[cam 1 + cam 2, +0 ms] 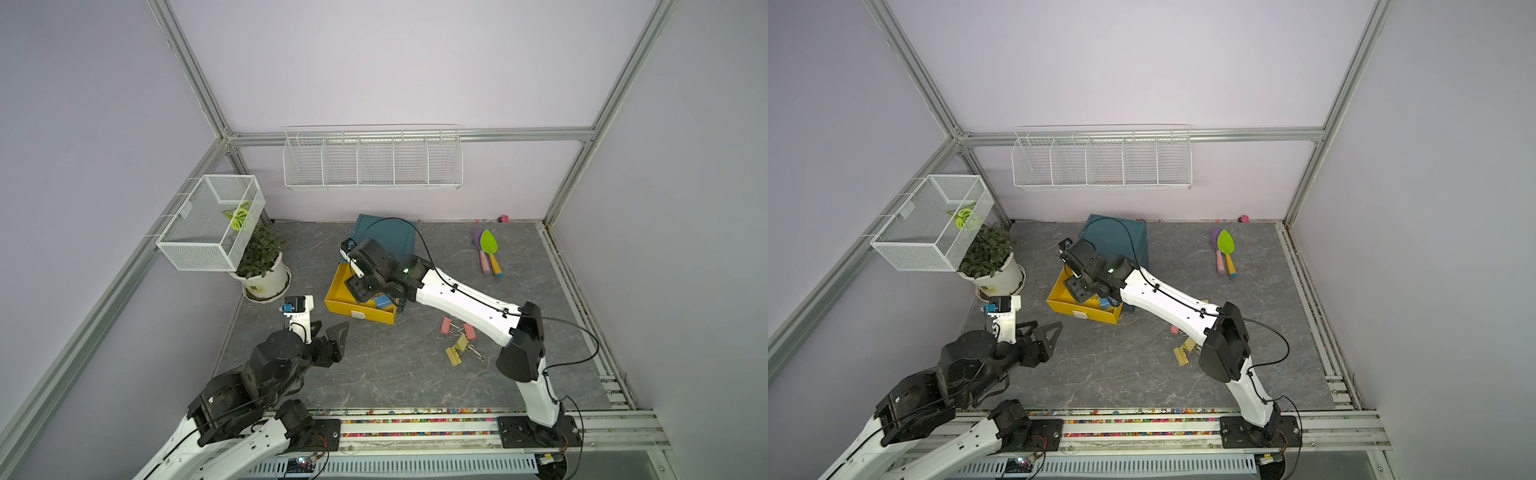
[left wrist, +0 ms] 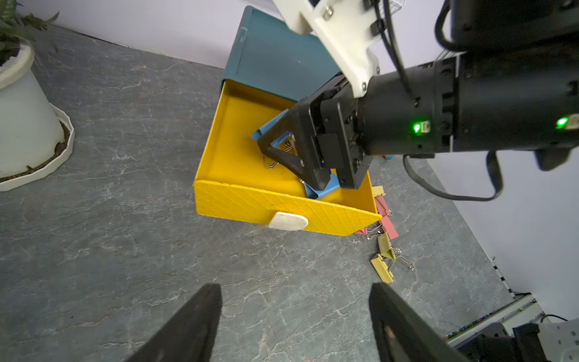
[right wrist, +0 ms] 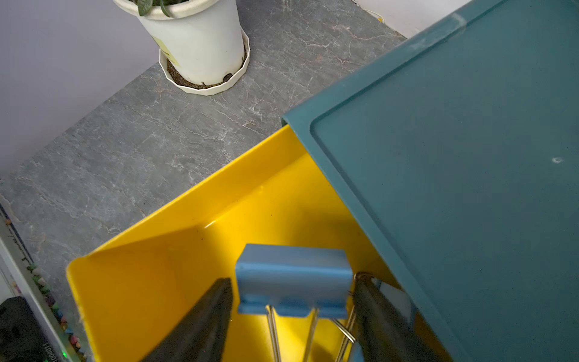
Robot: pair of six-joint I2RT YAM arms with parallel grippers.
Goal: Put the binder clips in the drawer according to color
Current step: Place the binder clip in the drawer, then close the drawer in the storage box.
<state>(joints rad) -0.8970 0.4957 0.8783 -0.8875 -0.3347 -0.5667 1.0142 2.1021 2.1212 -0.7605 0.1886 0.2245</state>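
Potted plant (image 1: 259,266) stands at the far left of the grey surface (image 1: 374,374), by the wall. Left end effector (image 1: 330,328) hangs above bare surface near the plant, in front of the drawer; its fingers (image 2: 194,319) are spread wide with nothing between them. The teal cabinet (image 1: 386,237) sits at mid-surface near the back wall, with its yellow drawer (image 1: 332,295) pulled well out, white handle tab facing forward. Right end effector (image 3: 293,282) reaches down inside the drawer. Its fingers (image 3: 200,319) stand apart on either side of a blue binder clip (image 3: 293,269) and do not pinch it; whether either finger touches the clip body cannot be told. A second blue binder clip (image 2: 322,188) lies in the same drawer against the front wall. To the right of the drawer, on the surface, lie two pink binder clips (image 1: 445,325) and, just in front of them, two yellow binder clips (image 1: 453,356), close together and partly hidden by the right forearm in the top right view only. Two toy shovels (image 1: 488,249) lie side by side at the far right, well apart from the clips.
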